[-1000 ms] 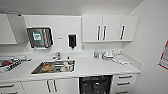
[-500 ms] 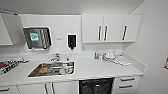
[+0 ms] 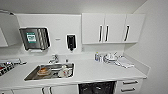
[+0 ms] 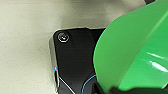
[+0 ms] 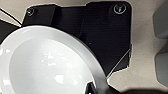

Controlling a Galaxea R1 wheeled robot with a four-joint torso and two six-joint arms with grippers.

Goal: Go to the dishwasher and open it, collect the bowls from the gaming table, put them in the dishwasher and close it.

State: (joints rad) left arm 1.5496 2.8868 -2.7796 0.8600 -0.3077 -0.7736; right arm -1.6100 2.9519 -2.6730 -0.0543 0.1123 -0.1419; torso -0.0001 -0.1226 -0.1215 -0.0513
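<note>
Bowls: a bright green bowl (image 4: 132,50), a glossy white bowl (image 5: 47,65).

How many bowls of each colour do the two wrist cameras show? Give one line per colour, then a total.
Green bowl: 1
White bowl: 1
Total: 2
</note>
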